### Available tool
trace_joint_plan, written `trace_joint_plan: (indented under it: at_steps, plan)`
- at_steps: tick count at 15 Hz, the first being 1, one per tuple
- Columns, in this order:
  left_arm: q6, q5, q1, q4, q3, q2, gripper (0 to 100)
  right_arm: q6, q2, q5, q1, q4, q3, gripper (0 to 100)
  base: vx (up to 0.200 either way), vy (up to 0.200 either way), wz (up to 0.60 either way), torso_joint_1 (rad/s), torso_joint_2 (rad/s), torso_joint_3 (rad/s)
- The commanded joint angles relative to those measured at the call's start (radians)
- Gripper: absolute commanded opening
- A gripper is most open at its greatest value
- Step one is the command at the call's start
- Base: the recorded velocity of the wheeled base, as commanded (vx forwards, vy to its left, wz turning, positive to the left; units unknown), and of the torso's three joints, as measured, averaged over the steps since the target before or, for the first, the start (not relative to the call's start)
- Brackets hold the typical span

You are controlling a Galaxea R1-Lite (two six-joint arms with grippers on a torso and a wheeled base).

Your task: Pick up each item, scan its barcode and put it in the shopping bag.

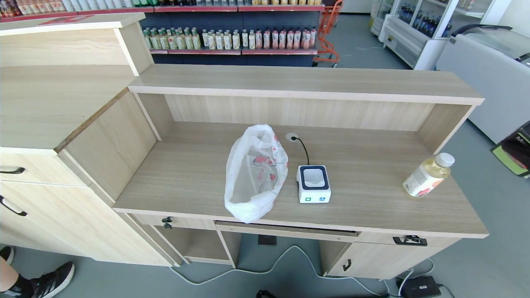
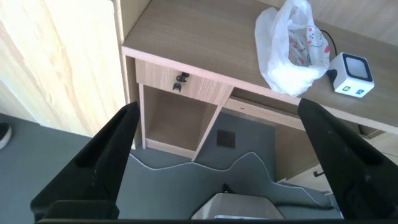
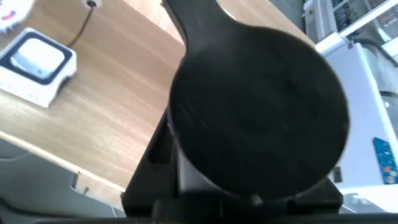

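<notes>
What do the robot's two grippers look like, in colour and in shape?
The left gripper has two matt black fingers, broad and flat, that narrow toward the tips. The right gripper has angular black fingers, partly hidden by the smooth black thing it holds, rounded like a disc, with a narrower black neck.

Counter (image 1: 372, 165): light wood, with a raised ledge (image 1: 306, 82) along the rear and a cable grommet (image 1: 292, 136) in the top.
Cabinet (image 1: 49, 103): taller, adjoining at left, with a black handle (image 1: 11, 169).
Shelves (image 1: 232, 39): behind the counter, holding rows of drinks.
Cart (image 1: 331, 33): orange, beside the shelves.
Cooler (image 1: 418, 29): glass-fronted, far right.
Freezer (image 1: 488, 78): chest type, near the cooler.
Floor: white cable (image 1: 285, 252) and black power brick (image 1: 420, 285).
</notes>
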State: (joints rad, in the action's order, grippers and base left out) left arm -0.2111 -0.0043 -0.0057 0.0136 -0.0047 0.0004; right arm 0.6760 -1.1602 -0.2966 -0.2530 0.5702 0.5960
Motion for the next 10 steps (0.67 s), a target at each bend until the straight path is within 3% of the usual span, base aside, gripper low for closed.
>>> trace_joint_plan:
  at_steps: [1, 3, 5, 10]
  plan:
    - [-0.001, 0.000, 0.000, 0.000, 0.000, 0.000, 100, -0.159, -0.174, 0.102, 0.095, 0.016, 0.096, 0, 0.000, 0.000, 0.60, 0.007, 0.00, 0.002]
    - [-0.001, 0.000, 0.000, 0.000, 0.000, 0.000, 100, -0.386, -0.289, 0.099, 0.182, 0.017, 0.173, 0, 0.000, 0.000, 0.00, 0.000, 0.00, 0.000]
    - [-0.001, 0.000, 0.000, 0.000, 0.000, 0.000, 100, -0.717, -0.415, 0.062, 0.261, 0.048, 0.222, 0, 0.000, 0.000, 0.00, 0.000, 0.00, 0.000]
    - [-0.001, 0.000, 0.000, 0.000, 0.000, 0.000, 100, -0.921, -0.578, 0.053, 0.297, 0.076, 0.206, 0, 0.000, 0.000, 0.00, 0.000, 0.00, 0.000]
